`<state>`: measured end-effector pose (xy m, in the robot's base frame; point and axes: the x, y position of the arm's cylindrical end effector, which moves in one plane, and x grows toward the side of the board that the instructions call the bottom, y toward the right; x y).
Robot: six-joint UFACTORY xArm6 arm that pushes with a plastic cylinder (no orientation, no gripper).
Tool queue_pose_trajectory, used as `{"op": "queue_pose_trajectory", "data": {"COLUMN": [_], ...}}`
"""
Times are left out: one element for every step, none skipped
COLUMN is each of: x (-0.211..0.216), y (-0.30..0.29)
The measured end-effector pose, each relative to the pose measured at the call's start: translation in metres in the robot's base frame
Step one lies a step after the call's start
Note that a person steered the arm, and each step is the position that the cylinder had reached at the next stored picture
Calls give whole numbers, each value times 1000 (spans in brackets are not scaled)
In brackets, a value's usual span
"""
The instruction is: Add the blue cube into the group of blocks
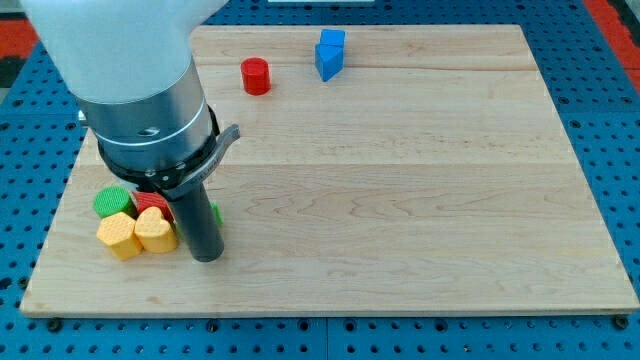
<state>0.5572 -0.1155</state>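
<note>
My tip: my tip (pixel 207 257) sits low at the view's left, touching the worktop (pixel 400 200), just beside the group of blocks.

Pincer: I have none, only a straight dark rod, so nothing is spread or pinching.

Blue cube: the blue cube (pixel 332 42) is far up at the view's top, a little right of the middle, well apart from me.

Blue neighbour: another blue block (pixel 326 62) touches the blue cube on its lower side; I cannot tell its shape.

Red cylinder: the red cylinder (pixel 256 76) stands near them, to their left.

Group: a green block (pixel 111 201), a red block (pixel 152 203), a yellow block (pixel 119 236) and a yellow heart (pixel 155 230) huddle at the view's lower left. A bit of green (pixel 216 213) peeks out behind my rod.

Which way: the blue cube lies up and to the right of my tip.

Next move, I think: I must go round to the cube's far top-right side, then push it down and left to the group.

Watch out: the other blue block is in the way and may come along too.
</note>
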Motion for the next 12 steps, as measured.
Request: {"op": "queue_pose_trajectory", "data": {"x": [-15, -21, -26, -92, -180, -277, -353, -363, -338, -294, -295, -330], "y": [0, 4, 76, 168, 281, 307, 259, 179, 99, 64, 46, 46]}}
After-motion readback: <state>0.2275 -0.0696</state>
